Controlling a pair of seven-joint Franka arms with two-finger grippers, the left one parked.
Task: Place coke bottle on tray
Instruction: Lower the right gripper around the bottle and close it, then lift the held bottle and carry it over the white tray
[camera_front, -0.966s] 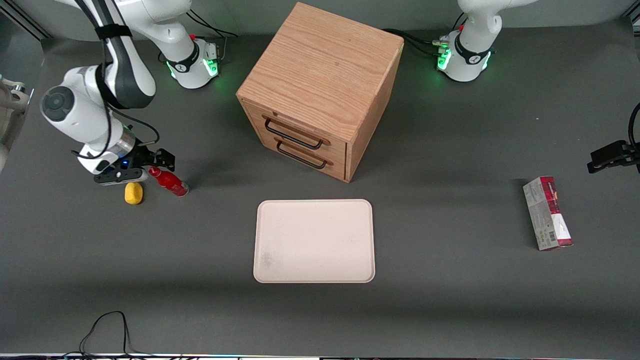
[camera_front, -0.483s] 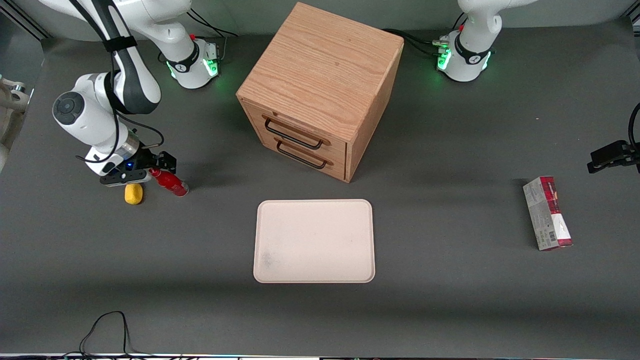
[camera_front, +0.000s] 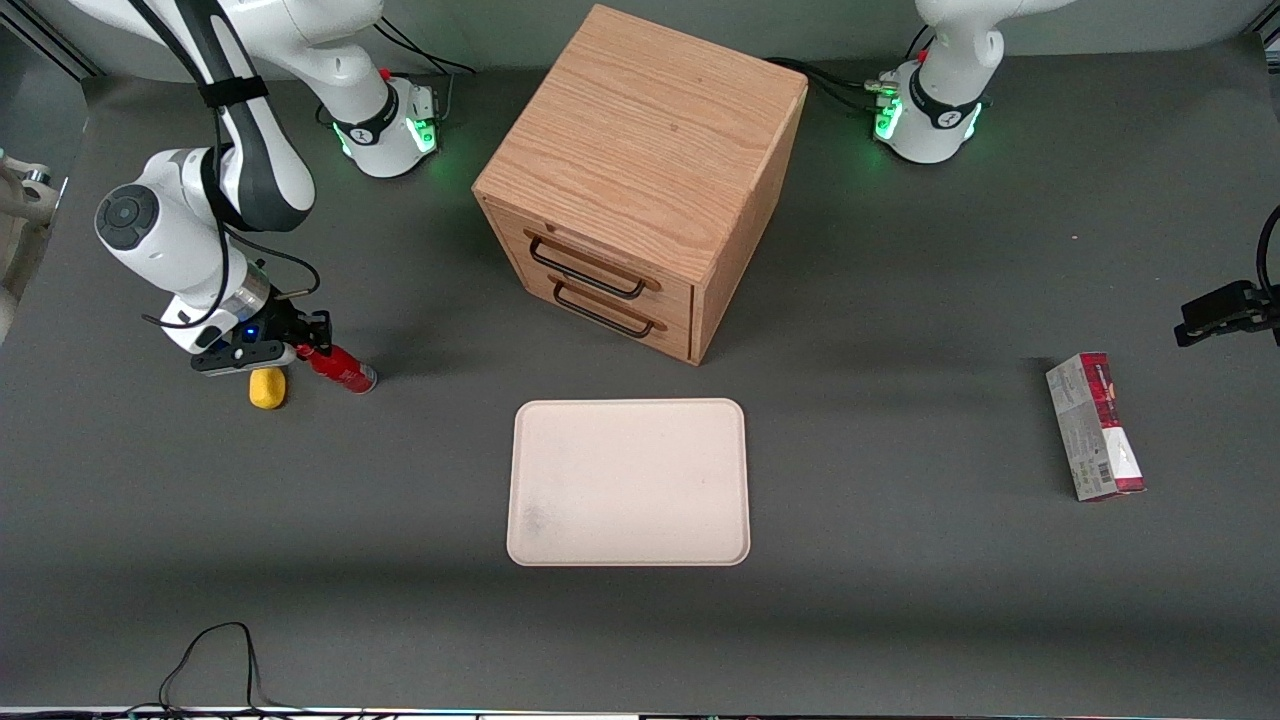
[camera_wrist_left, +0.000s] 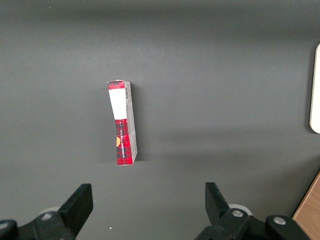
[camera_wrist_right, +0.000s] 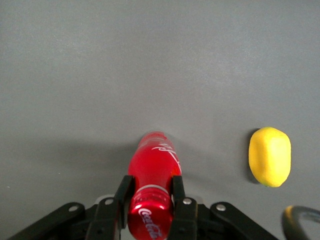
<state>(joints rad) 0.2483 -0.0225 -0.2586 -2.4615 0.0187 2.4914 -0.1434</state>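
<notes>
Coke bottle (camera_wrist_right: 152, 187) lay on the tabletop (camera_front: 900, 600), its neck pinched by the end effector (camera_wrist_right: 150, 202); lifting and carrying it to the tray (camera_front: 628, 482) remained undone.

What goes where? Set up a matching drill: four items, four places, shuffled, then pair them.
1. slim red coke bottle
2. flat cream-beige tray
3. rounded yellow lump
4. red-and-grey rectangular carton

A. toward the parked arm's end
B. in front of the oak two-drawer box
C. between the fingers of the right arm's claw
D. on the table beside the bottle

Pairs: 1-C, 2-B, 3-D, 4-A
</notes>
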